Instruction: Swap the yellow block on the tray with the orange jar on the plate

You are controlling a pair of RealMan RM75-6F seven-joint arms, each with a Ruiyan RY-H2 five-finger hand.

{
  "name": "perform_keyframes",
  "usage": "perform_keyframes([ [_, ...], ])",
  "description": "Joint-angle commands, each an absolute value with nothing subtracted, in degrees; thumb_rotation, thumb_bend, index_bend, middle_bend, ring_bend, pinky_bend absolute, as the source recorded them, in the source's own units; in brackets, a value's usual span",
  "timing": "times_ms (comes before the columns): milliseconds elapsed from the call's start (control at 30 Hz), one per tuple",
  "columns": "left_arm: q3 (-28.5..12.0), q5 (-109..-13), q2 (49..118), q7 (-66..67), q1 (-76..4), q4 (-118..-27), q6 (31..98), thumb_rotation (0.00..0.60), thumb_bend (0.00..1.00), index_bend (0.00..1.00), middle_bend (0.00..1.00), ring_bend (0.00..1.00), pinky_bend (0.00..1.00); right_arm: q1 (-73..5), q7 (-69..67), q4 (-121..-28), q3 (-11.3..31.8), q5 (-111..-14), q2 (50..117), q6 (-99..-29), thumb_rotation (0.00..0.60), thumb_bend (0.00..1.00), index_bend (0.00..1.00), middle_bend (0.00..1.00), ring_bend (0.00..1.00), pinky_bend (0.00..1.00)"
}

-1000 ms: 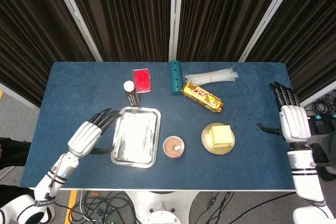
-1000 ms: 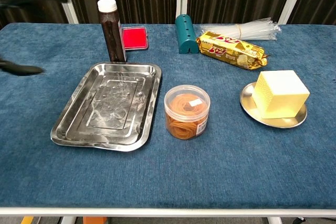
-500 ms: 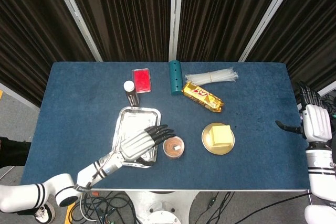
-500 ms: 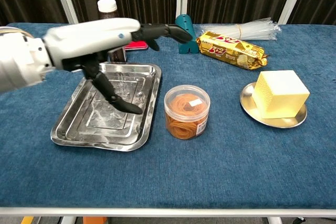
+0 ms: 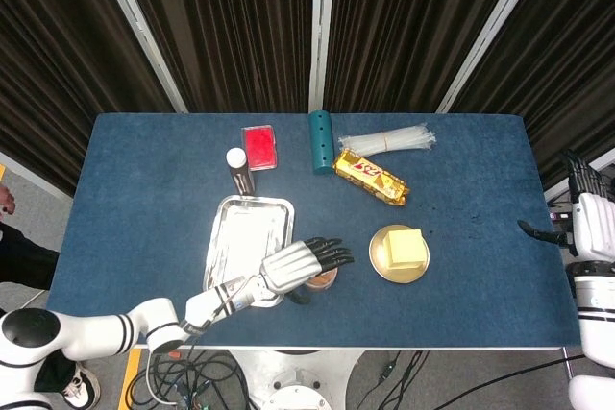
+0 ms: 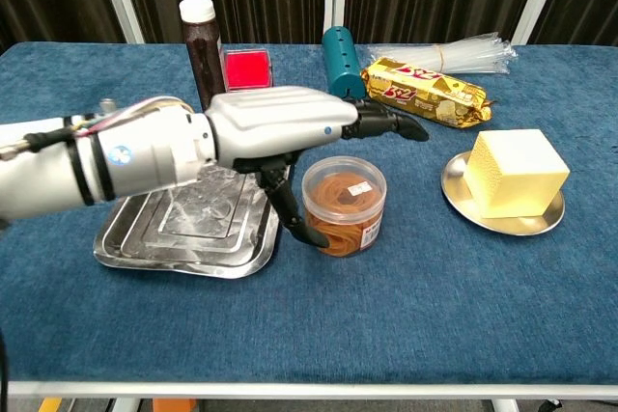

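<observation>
The orange jar (image 6: 345,206) with a clear lid stands on the table between the steel tray (image 6: 176,263) and the gold plate (image 6: 502,227). The yellow block (image 6: 513,172) sits on that plate. My left hand (image 6: 280,124) hovers over the jar with its fingers stretched out above the lid and its thumb hanging beside the jar's left wall, holding nothing. In the head view the left hand (image 5: 300,261) covers most of the jar (image 5: 323,282); the tray (image 5: 244,230) is bare and the block (image 5: 405,246) lies on the plate (image 5: 380,262). My right hand (image 5: 588,221) hangs open past the table's right edge.
A dark bottle with a white cap (image 6: 203,55) stands just behind the tray. A red box (image 6: 247,69), a teal cylinder (image 6: 341,61), a gold snack packet (image 6: 425,94) and a bundle of clear plastic strips (image 6: 449,51) lie along the back.
My left hand swept from the table's left side across the tray and now hangs over the orange jar. My right hand drew back to the right, off the table.
</observation>
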State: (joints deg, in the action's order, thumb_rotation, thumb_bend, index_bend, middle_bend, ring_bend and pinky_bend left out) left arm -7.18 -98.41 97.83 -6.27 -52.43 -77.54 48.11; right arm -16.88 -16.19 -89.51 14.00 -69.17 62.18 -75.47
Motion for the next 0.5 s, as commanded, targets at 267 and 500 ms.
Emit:
perform_keyframes([
  [267, -5.4, -96.3, 101.0, -6.7, -55.4, -72.2, 46.5, 0.600, 0.21, 0.20, 0.16, 0.05, 0.26, -15.9, -19.2, -87.2, 13.9, -71.2, 62.7, -75.4, 0.600, 0.00, 0.00, 0.00, 0.00, 0.00],
  [500, -5.2, -95.7, 101.1, -6.6, -56.0, -71.7, 48.2, 0.600, 0.31, 0.31, 0.29, 0.20, 0.42, -16.0, -18.8, -87.0, 14.2, -71.2, 63.1, -74.7, 0.600, 0.00, 0.00, 0.00, 0.00, 0.00],
])
